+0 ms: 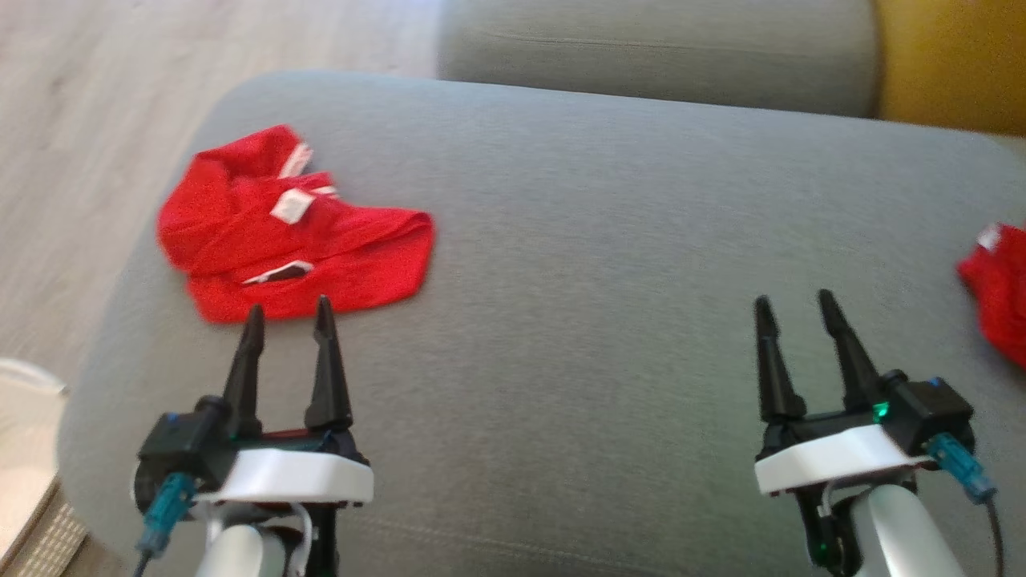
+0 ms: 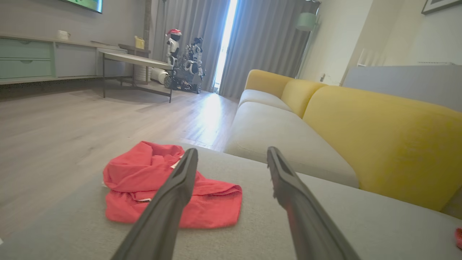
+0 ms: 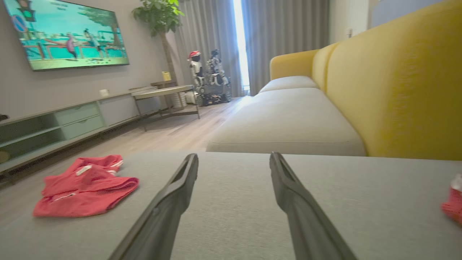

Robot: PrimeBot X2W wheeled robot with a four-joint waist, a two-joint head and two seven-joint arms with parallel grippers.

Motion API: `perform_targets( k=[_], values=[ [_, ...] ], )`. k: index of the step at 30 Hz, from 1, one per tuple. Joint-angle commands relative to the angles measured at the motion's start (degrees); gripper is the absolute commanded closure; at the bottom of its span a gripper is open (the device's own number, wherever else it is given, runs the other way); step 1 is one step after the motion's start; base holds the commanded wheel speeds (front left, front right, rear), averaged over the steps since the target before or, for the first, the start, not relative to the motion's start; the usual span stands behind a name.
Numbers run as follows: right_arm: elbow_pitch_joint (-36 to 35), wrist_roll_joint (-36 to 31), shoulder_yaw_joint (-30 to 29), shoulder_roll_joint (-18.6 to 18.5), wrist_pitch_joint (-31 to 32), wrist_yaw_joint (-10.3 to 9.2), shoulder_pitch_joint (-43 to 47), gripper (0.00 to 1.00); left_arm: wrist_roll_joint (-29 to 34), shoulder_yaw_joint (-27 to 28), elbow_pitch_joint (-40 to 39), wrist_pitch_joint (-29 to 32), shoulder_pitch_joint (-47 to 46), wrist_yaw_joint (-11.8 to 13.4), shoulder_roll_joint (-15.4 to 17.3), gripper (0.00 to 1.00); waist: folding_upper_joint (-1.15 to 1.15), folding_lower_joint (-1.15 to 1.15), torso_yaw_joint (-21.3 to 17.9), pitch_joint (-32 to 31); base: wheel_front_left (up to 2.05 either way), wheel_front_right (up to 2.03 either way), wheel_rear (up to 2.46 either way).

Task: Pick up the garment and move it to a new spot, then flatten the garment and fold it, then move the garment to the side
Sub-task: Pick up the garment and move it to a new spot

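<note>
A crumpled red garment (image 1: 280, 228) with white trim lies near the left end of the grey sofa seat (image 1: 609, 264). It also appears in the left wrist view as the red garment (image 2: 213, 204) and in the right wrist view as the red garment (image 3: 85, 189). My left gripper (image 1: 288, 316) hovers open just short of its near edge, nothing between the fingers. My right gripper (image 1: 793, 304) stands open over bare cushion toward the right. Both wrist views look along open fingers: left gripper (image 2: 231, 155), right gripper (image 3: 232, 159).
A second red cloth (image 1: 1002, 296) lies at the seat's right edge. Yellow sofa backrests (image 2: 379, 144) rise on the right. Beyond the cushion's left edge is wooden floor (image 1: 88, 144); another grey cushion (image 1: 657, 48) lies ahead. A side table (image 2: 137, 61) and another robot (image 2: 184, 61) stand far off.
</note>
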Motion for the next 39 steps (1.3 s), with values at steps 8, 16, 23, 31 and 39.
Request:
perform_targets(
  k=[8, 16, 23, 31, 39],
  values=[
    [-1.3, 0.8, 4.3, -0.2, -0.6, -0.04, 0.2, 0.00, 0.8, 5.2, -3.4, -0.3, -0.3, -0.1, 0.0, 0.00, 0.00, 0.00, 10.8, -2.1, 0.00, 0.00, 0.00],
    [-0.7, 1.6, 5.9, -0.2, -0.6, -0.04, 0.7, 0.00, 1.1, 5.9, -3.8, -0.3, 1.2, -0.4, 0.0, 0.00, 0.00, 0.00, 15.4, -2.7, 0.00, 0.00, 0.00],
    [0.1, 1.4, 6.9, -0.2, -0.6, -0.04, 0.0, 0.00, 0.4, 5.8, -4.3, -0.3, 1.4, 0.5, 0.0, 0.00, 0.00, 0.00, 15.8, -1.9, 0.00, 0.00, 0.00],
    [-0.1, 1.4, 6.4, -0.2, -0.6, -0.04, 0.0, 0.00, -1.5, 6.1, -3.5, -0.3, 1.2, 1.1, 0.0, 0.00, 0.00, 0.00, 15.7, -1.7, 0.00, 0.00, 0.00],
    [-1.7, -0.5, 5.4, -0.2, -0.5, -0.04, -0.6, 0.00, -2.5, 7.9, -2.7, -0.3, -1.3, 0.7, 0.0, 0.00, 0.00, 0.00, 14.0, 1.9, 0.00, 0.00, 0.00]
  ],
)
